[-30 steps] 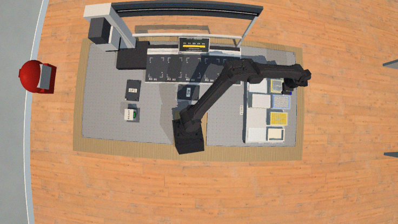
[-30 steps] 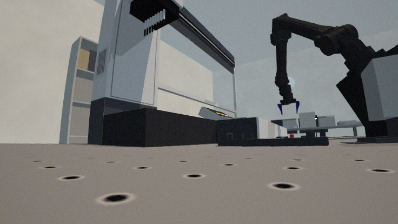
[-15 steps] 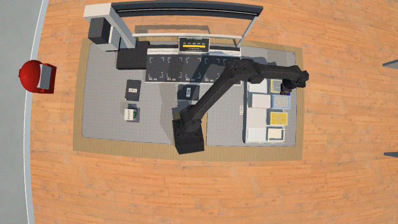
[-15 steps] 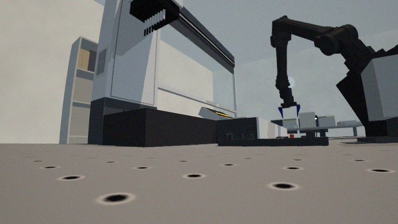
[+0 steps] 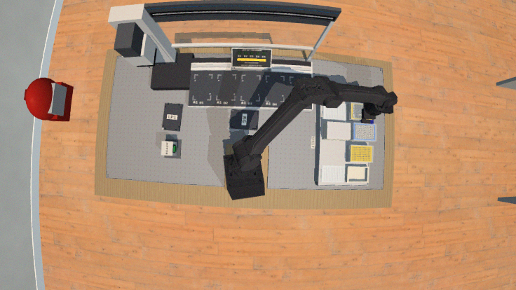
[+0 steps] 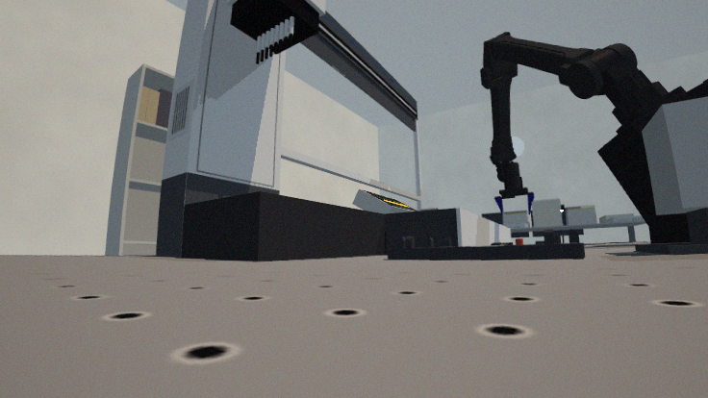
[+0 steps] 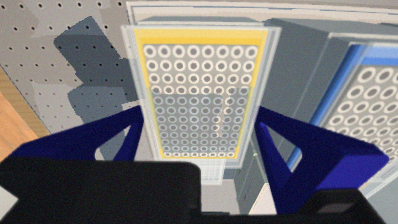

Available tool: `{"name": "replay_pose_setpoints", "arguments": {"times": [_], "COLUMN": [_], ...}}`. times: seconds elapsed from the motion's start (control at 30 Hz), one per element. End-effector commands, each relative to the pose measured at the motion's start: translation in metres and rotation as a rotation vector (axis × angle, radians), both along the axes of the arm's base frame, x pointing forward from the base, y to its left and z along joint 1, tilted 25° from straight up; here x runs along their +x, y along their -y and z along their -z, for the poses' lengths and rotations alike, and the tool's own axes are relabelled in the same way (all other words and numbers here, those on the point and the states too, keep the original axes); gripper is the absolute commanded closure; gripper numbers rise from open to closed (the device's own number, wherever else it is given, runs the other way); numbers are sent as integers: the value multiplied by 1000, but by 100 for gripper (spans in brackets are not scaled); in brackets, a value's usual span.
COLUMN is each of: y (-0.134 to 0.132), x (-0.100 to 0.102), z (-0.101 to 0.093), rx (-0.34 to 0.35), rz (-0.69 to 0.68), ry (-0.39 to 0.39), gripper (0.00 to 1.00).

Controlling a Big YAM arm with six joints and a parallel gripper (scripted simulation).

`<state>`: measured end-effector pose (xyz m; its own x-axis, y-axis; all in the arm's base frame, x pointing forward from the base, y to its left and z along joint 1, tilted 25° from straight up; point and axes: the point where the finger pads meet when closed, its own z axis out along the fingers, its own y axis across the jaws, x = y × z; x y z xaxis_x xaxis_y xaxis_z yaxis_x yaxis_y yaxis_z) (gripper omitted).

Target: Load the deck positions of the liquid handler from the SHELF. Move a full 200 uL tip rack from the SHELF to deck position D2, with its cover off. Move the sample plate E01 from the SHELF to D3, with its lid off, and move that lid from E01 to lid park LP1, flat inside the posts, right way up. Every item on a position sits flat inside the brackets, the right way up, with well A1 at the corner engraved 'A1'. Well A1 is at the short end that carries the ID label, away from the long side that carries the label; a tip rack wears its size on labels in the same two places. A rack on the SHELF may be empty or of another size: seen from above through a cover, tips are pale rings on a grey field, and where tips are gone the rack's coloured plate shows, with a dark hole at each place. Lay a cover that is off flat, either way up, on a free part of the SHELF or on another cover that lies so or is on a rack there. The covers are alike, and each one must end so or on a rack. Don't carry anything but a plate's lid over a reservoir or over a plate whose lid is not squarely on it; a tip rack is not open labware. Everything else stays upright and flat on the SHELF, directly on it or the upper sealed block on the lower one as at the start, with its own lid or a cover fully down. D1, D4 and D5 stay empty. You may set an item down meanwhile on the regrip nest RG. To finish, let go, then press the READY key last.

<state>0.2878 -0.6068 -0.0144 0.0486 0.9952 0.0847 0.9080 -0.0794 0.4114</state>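
My gripper (image 7: pixel 198 111) (image 6: pixel 515 202) (image 5: pixel 366 113) is open. Its blue fingers straddle the two long sides of a yellow-bordered tip rack (image 7: pixel 200 65) (image 5: pixel 355 111) at the far end of the SHELF (image 5: pixel 320 158), without touching it. Through the rack's clear cover I see pale rings on grey all over. A blue-bordered rack (image 7: pixel 370 100) (image 5: pixel 364 132) stands next to it. White lidded plates (image 5: pixel 334 112) (image 5: pixel 338 130) stand in the shelf's other row. Deck positions D2 (image 5: pixel 226 90) and D3 (image 5: pixel 250 90) are empty. Lid park LP1 (image 5: pixel 172 113) is empty.
Further along the SHELF stand a rack showing a yellow plate with dark holes (image 5: pixel 361 153), a cream item (image 5: pixel 356 174) and a white plate (image 5: pixel 332 174). The regrip nest RG (image 5: pixel 244 119) and the READY key (image 5: pixel 168 148) lie in front of the deck.
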Motion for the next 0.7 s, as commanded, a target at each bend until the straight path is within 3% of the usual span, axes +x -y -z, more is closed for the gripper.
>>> {"name": "replay_pose_setpoints", "arguments": {"times": [0.0,0.03,0.1,0.2,0.23,0.33,0.37,0.57,0.6,0.67], "y": [14,19,11,5,17,16,17,17,17,17], "x": [-9,-8,0,7,2,1,2,2,2,2], "z": [-18,-17,2,9,-14,-23,-14,-14,-14,-14], "rx": [-41,-48,-23,-15,-50,-62,-50,-50,-50,-50], "rz": [32,34,22,11,15,26,15,15,15,15], "ry": [11,13,5,2,15,19,15,15,15,15], "gripper": [0,0,0,0,0,0,0,0,100,100]}}
